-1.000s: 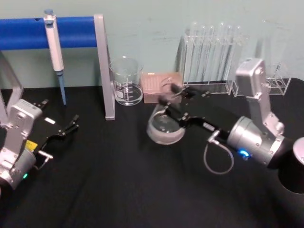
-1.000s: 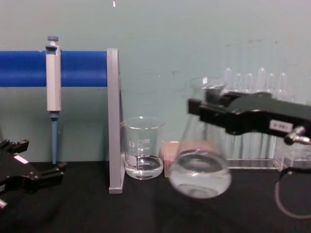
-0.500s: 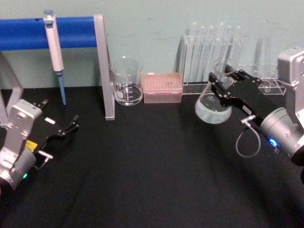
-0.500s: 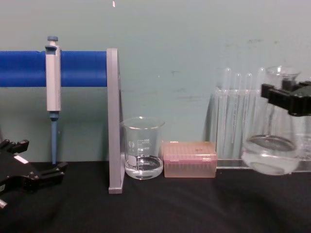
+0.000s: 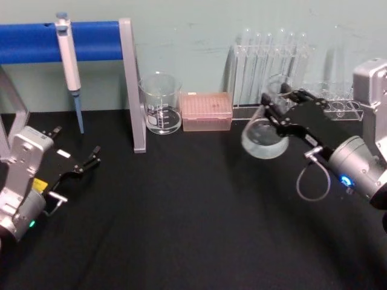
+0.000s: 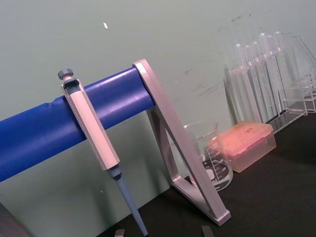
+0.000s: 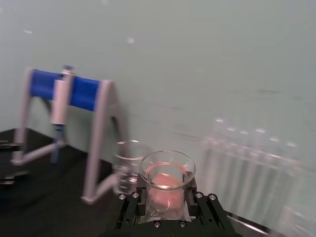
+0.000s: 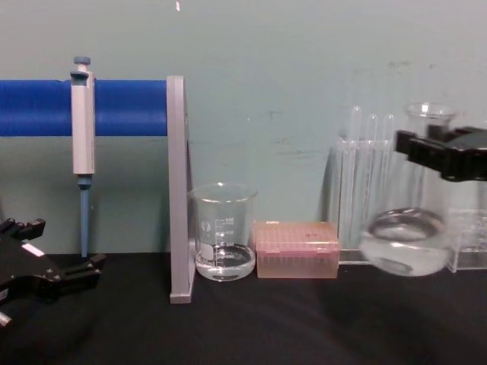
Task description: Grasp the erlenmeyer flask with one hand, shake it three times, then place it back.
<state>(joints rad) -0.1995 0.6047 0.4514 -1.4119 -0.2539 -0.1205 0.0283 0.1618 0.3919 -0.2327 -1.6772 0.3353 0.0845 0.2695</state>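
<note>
Erlenmeyer flask (image 5: 263,138), clear liquid (image 8: 403,257) inside, neck pinched by right gripper (image 5: 280,104), by test tube rack (image 5: 254,72), left gripper (image 5: 75,148) far from rack, jaws spread

One erlenmeyer flask (image 5: 263,136), one beaker (image 5: 161,112), one pipette (image 5: 68,54), one pink box (image 5: 207,112) and one blue stand (image 5: 36,41).

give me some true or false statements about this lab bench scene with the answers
1. The right tool grips the erlenmeyer flask at its neck. True.
2. The flask stands on the table. False: it is held tilted above it.
3. The pipette lies flat on the table. False: it hangs from the blue bar.
4. The pink box sits between the beaker and the test tube rack. True.
5. The left tool holds the beaker. False: it is open, well to the beaker's left.
</note>
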